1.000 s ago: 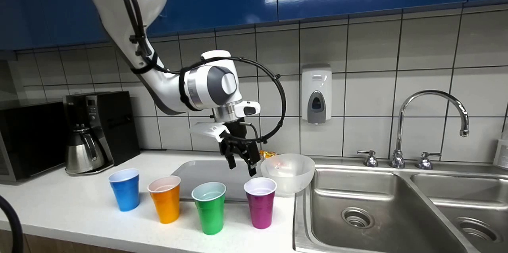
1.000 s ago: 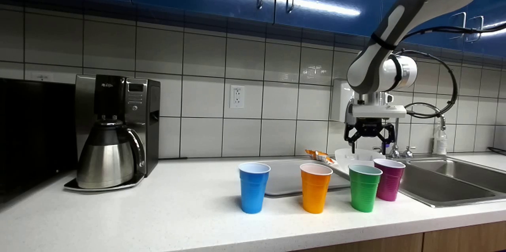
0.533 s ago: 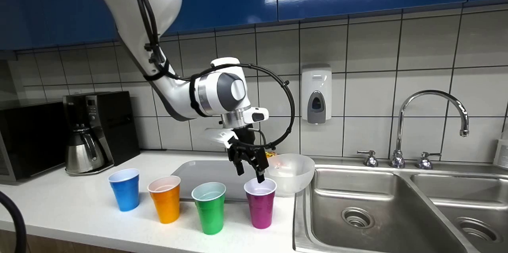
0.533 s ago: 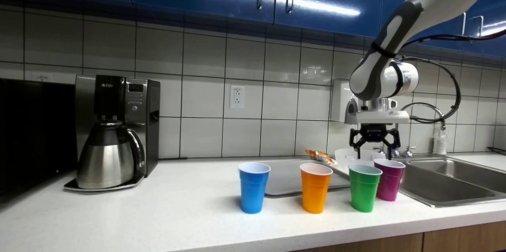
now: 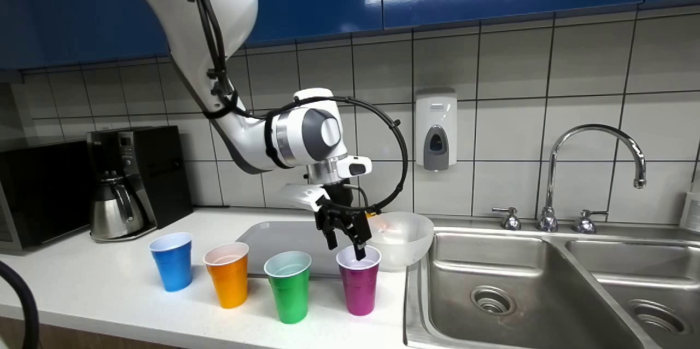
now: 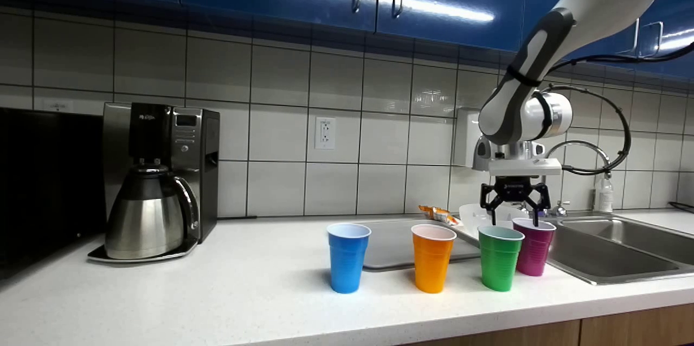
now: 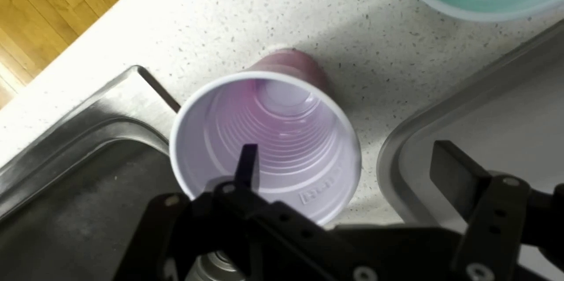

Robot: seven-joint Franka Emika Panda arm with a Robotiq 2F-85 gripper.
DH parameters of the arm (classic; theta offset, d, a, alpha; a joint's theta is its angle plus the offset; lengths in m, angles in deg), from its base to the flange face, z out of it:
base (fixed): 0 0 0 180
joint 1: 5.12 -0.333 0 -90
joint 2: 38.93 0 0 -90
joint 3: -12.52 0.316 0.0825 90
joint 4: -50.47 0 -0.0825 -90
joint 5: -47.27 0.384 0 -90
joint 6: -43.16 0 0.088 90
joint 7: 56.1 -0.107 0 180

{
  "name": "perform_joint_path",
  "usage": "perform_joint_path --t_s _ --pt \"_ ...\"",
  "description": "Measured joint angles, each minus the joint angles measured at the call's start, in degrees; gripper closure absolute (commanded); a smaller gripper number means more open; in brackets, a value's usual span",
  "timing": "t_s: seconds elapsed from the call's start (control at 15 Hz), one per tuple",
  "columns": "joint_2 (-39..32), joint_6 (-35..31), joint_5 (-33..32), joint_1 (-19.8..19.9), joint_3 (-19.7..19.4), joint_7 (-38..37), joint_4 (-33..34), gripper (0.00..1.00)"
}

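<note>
The gripper [image 6: 514,221] has come down and right to the purple cup [image 5: 359,290], so that seems the cup being worked on; the jaws stand apart and empty, one over its mouth, one outside; the cup stands upright just left of the sink [image 5: 419,305], only ridged wall and base showing inside; what the green cup [image 5: 290,294] at left and the far bowl [image 5: 407,257] hold is unclear

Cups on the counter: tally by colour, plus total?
Blue cup: 1
Orange cup: 1
Green cup: 1
Purple cup: 1
Total: 4
</note>
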Motion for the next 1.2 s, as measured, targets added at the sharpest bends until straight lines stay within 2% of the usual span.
perform_joint_path --t_s 0.4,0.53,1.07,1.2 --pt "-0.87 -0.22 -0.02 -0.52 -0.53 0.0 0.12 0.0" --pt "-1.45 -0.38 -0.03 -0.54 -0.95 0.0 0.21 0.26" --pt "-1.96 -0.64 -0.03 -1.19 -1.4 0.0 0.26 0.89" --pt "-1.99 -0.64 -0.03 -1.42 -1.4 0.0 0.26 0.99"
